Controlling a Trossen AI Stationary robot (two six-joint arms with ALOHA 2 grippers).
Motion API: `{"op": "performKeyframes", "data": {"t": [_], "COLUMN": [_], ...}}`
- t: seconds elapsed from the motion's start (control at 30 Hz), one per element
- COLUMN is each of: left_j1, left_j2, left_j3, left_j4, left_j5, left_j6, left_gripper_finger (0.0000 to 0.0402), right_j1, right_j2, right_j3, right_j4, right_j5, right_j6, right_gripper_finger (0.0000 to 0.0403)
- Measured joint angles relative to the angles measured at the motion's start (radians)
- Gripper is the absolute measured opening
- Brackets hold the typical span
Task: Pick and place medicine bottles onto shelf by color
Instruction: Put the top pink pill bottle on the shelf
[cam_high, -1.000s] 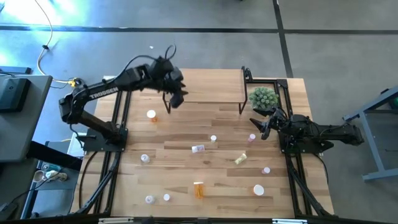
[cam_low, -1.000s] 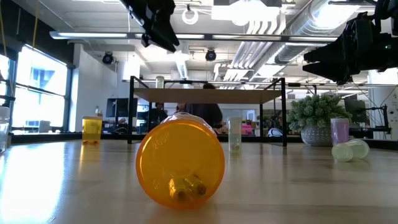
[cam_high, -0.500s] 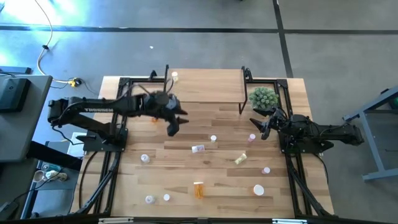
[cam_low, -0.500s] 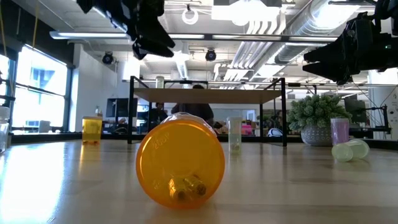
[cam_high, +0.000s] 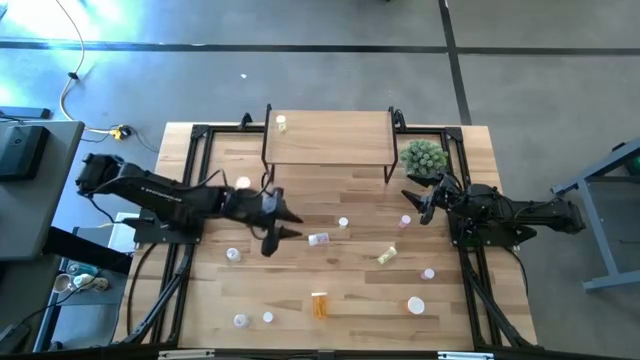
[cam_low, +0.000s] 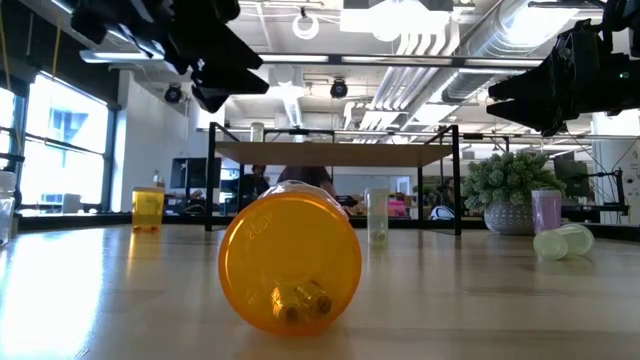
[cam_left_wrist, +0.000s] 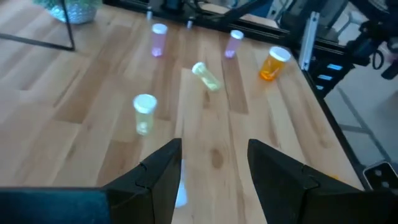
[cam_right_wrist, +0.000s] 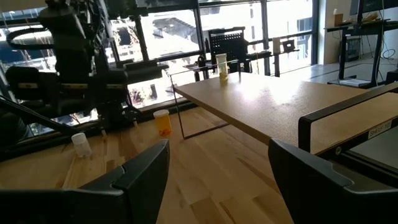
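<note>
Left claw (cam_high: 284, 224): dark two-finger claw hanging above the middle of the bench, its fingers (cam_left_wrist: 160, 177) parted with bare wood between them; nothing held
Right claw (cam_high: 417, 203): dark two-finger claw waiting near the bench's right edge, just beside the plant; fingers (cam_right_wrist: 142, 172) spread wide and empty
Bench (cam_high: 350, 290): light wooden plank bench top carrying everything
Shelf (cam_high: 330, 139): small raised platform with a light wooden top and thin black metal legs, at the far middle of the bench; one small pale white-capped bottle (cam_high: 281, 123) stands upright on its left end
Orange bottle near the left arm (cam_high: 243, 184): white-capped, upright, to the left of the shelf's left leg
Fallen pale bottle (cam_high: 319, 239): lying on its side just right of the left claw
Yellow-green bottle (cam_high: 387, 255): lying on its side right of centre
Pink bottles: one (cam_high: 406, 221) below the right claw; another (cam_high: 428, 273) nearer the front right
Large orange bottle (cam_high: 319, 304): lying on its side near the front edge; it fills the low view
Other white-capped bottles: scattered well apart across the front half
Plant (cam_high: 423, 157): green spiky plant in a pot, just right of the shelf
</note>
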Motion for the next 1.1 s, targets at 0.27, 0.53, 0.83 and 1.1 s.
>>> {"op": "performKeyframes", "data": {"t": [0.27, 0.53, 0.83, 1.1], "left_j1": [-0.132, -0.141, -0.095, -0.072], "left_j2": [0.001, 0.002, 0.002, 0.002], "left_j3": [-0.047, -0.057, -0.057, -0.057], "left_j4": [0.019, 0.019, 0.019, 0.019], "left_j5": [-0.18, -0.241, -0.241, -0.241], "left_j6": [-0.049, -0.043, -0.015, 0.01], "left_gripper_finger": [0.0174, 0.0174, 0.0174, 0.0174], "right_j1": [0.0, 0.0, 0.0, 0.0], "right_j2": [0.0, 0.0, 0.0, 0.0], "right_j3": [0.0, 0.0, 0.0, 0.002], "right_j4": [0.0, 0.012, 0.034, 0.058], "right_j5": [0.0, 0.0, 0.083, 0.106], "right_j6": [0.0, 0.113, 0.135, 0.126], "right_gripper_finger": [0.0264, 0.0264, 0.0264, 0.0264]}}
